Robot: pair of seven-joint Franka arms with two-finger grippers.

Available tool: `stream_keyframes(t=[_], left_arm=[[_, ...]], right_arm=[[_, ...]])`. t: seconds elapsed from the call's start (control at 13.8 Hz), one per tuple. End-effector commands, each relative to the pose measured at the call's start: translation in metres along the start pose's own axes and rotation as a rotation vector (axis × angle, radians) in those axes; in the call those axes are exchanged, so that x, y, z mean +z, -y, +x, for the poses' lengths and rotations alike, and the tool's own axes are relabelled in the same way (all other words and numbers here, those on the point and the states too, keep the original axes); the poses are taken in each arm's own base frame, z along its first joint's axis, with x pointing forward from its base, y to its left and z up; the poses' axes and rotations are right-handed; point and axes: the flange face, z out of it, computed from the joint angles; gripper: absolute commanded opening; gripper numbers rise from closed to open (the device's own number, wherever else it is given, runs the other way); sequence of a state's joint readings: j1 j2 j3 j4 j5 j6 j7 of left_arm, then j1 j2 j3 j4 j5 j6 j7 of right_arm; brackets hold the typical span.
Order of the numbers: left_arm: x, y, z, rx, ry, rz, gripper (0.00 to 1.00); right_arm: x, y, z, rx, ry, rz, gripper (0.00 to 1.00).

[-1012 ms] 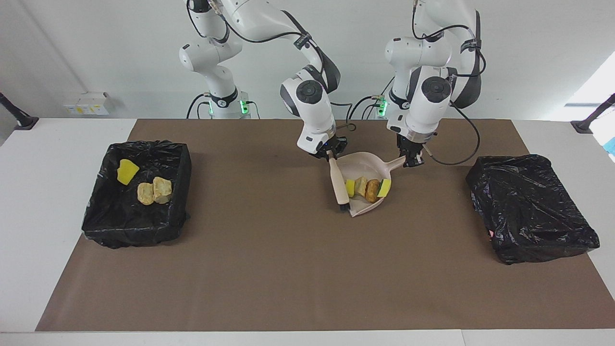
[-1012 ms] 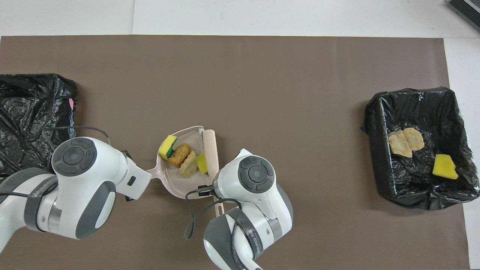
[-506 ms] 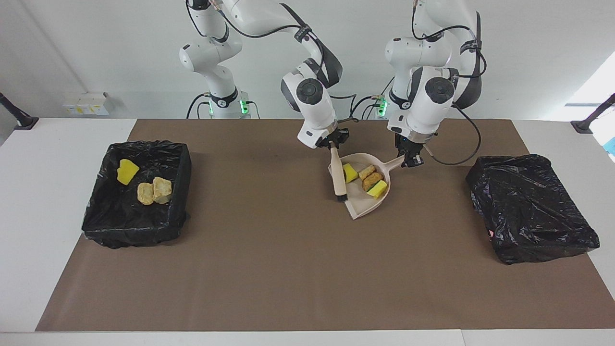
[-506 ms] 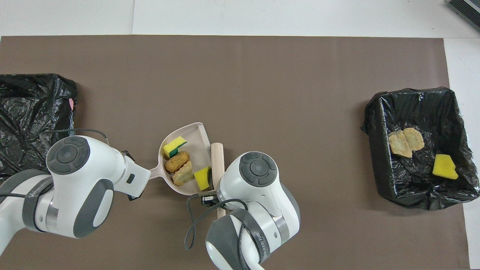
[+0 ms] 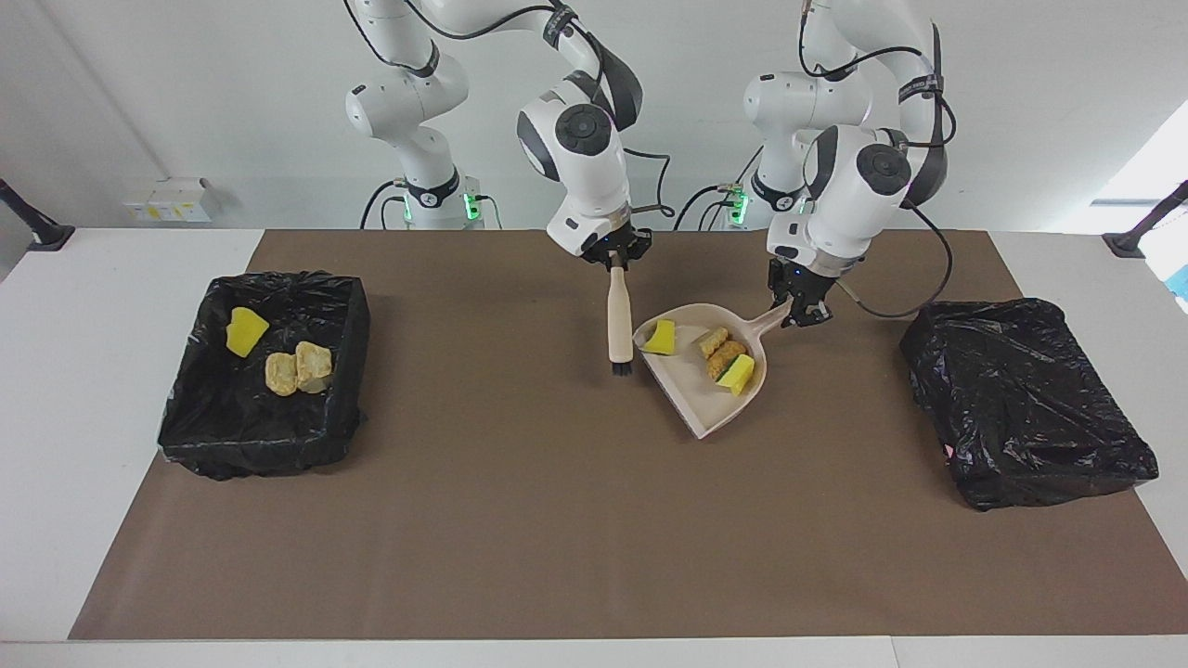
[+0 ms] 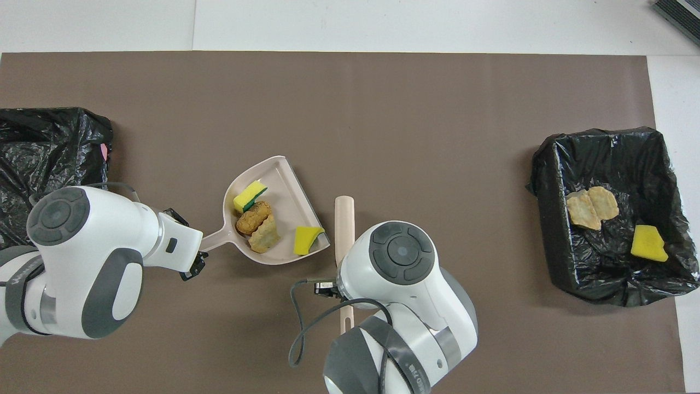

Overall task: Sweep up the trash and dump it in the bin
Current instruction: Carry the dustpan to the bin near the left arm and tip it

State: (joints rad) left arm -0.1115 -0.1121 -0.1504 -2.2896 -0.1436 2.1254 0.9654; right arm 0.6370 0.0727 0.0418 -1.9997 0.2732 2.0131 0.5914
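You have four trash pieces [image 5: 727, 353] in the dustpan [image 5: 698, 394] (three more in the bin [image 5: 342, 366]); left gripper [image 5: 800, 311] fingers clamp the dustpan's handle, right gripper [image 5: 614, 261] fingers clamp one brush [image 5: 619, 327] beside the dustpan.

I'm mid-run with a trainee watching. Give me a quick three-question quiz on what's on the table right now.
1. True or false: the brush rests inside the dustpan.
2. How many pieces of trash lie in the dustpan, and how many in the open bin at the right arm's end?
3. Which holds the dustpan's handle? A) left gripper B) right gripper C) neither

Key
1. False: the right gripper holds it beside the dustpan, bristles down, apart from it.
2. Four in the dustpan: two yellow sponge chunks and two bread-like lumps. Three in the bin.
3. A
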Motion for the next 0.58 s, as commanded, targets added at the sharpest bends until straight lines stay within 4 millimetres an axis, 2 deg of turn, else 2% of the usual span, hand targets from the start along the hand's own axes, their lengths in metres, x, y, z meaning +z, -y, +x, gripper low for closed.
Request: stream_keyframes(t=[0.0, 0.14, 0.22, 0.29, 0.51], left_arm=[[-0.02, 0.006, 0.0, -0.028, -0.037, 0.005, 0.0], [-0.035, 0.013, -0.006, -0.047, -0.036, -0.007, 0.0], [-0.047, 0.017, -0.009, -0.052, -0.028, -0.025, 0.0], [-0.059, 0.018, -0.009, -0.053, -0.021, -0.041, 0.0], [-0.099, 0.038, -0.031, -0.096, -0.03, -0.052, 0.0]], right_arm=[[-0.015, -0.01, -0.005, 0.009, -0.04, -0.029, 0.0], [-0.012, -0.011, -0.014, 0.008, -0.04, -0.034, 0.0], [-0.006, -0.014, -0.029, -0.004, -0.043, -0.036, 0.0], [-0.001, -0.009, -0.042, -0.02, -0.046, -0.038, 0.0], [0.034, 0.01, -0.077, -0.008, -0.045, -0.077, 0.0]])
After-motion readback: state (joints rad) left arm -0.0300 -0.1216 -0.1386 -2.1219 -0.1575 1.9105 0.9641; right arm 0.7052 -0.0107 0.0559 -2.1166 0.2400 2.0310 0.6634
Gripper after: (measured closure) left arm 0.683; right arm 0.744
